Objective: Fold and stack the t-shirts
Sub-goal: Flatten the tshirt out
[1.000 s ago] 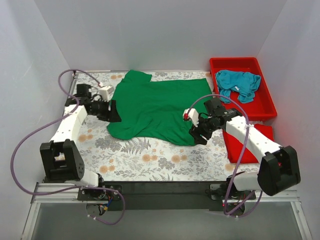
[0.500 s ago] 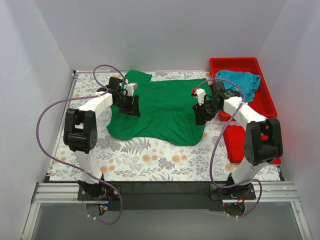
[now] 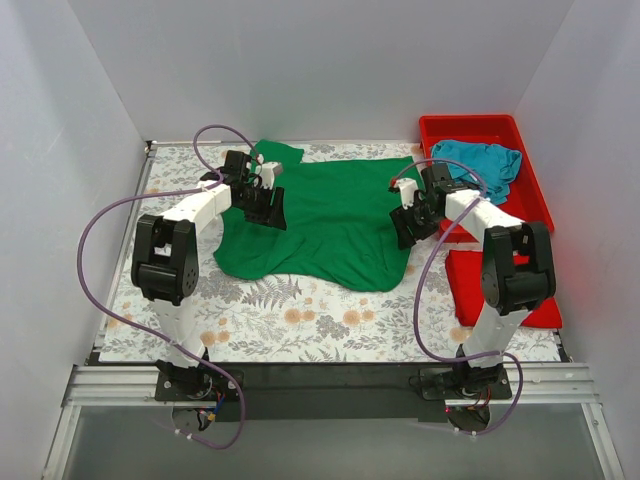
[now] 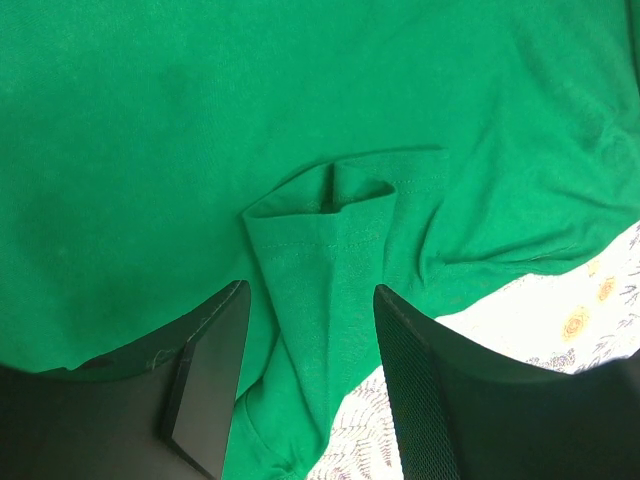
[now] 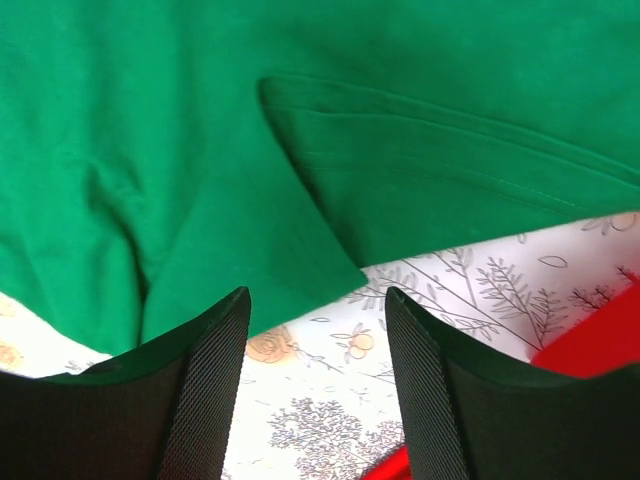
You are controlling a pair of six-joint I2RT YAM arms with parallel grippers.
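Note:
The bright green t-shirt (image 3: 320, 220) lies spread on the floral cloth. My left gripper (image 3: 268, 208) is open over its left sleeve; in the left wrist view the folded sleeve (image 4: 330, 240) lies between the fingers (image 4: 215, 370). My right gripper (image 3: 407, 228) is open over the shirt's right edge; in the right wrist view the green hem corner (image 5: 290, 270) lies ahead of the fingers (image 5: 205, 380), with bare cloth between them. The teal blue t-shirt (image 3: 478, 165) lies crumpled in the red tub (image 3: 530, 215).
The red tub stands at the back right, and a folded red cloth (image 3: 478, 285) lies in front of it, showing in the right wrist view (image 5: 600, 335). White walls close in the floral cloth (image 3: 300, 315) on three sides.
The left arm swung inward over the shirt's left side, and the right arm moved toward the back along its right side. The shirt has not moved.

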